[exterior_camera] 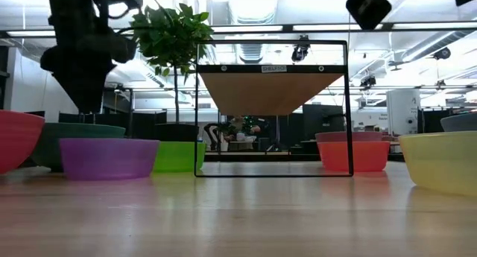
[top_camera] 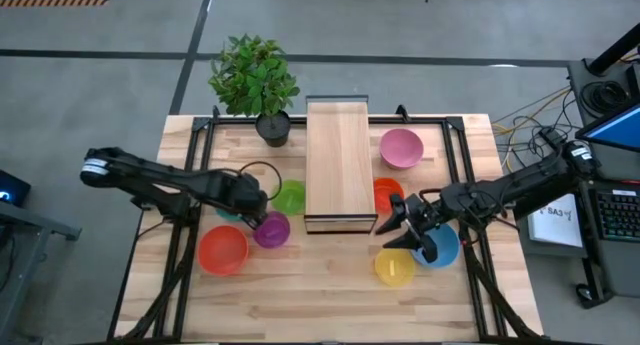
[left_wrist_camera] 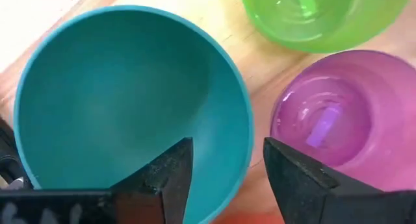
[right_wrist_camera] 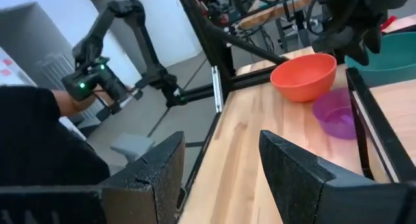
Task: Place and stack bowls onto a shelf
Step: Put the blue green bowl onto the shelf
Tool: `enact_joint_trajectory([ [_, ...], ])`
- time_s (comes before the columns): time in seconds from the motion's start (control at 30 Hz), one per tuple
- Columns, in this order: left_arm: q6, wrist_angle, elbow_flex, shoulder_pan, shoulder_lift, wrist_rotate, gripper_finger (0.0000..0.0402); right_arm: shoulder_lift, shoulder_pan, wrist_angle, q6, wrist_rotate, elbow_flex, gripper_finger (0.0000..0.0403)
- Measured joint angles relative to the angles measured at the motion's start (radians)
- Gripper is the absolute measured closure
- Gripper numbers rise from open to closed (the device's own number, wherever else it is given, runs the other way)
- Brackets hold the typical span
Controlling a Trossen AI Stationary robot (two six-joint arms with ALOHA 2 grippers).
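The shelf (top_camera: pixel 335 165) stands mid-table. My left gripper (top_camera: pixel 255 207) hangs open over the teal bowl (left_wrist_camera: pixel 123 100). In the left wrist view (left_wrist_camera: pixel 227 159) one finger stands inside the bowl's rim and the other outside, and no touch shows. The green bowl (top_camera: pixel 290 196), purple bowl (top_camera: pixel 271 229) and orange bowl (top_camera: pixel 222 250) sit around it. My right gripper (top_camera: pixel 393 228) is open and empty right of the shelf's near end, between the red bowl (top_camera: pixel 387 193), yellow bowl (top_camera: pixel 394 267) and blue bowl (top_camera: pixel 440 248). The pink bowl (top_camera: pixel 401 147) sits far right.
A potted plant (top_camera: pixel 255 80) stands at the shelf's far left corner. Dark frame rails (top_camera: pixel 185 235) cross the tabletop on both sides. Bare table lies along the near edge (top_camera: pixel 320 305). The right wrist view (right_wrist_camera: pixel 221 159) looks level across the table at the orange bowl (right_wrist_camera: pixel 305 76).
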State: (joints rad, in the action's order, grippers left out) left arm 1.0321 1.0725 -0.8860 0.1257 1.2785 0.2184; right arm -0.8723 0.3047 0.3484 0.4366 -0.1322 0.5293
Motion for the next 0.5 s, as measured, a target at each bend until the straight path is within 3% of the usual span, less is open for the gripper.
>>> enact_joint_trajectory([
  [0.5, -0.001, -0.041, 0.001, 0.003, 0.097, -0.007, 0.0245, 0.023, 0.001, 0.001, -0.090, 0.000, 0.010, 0.0216],
])
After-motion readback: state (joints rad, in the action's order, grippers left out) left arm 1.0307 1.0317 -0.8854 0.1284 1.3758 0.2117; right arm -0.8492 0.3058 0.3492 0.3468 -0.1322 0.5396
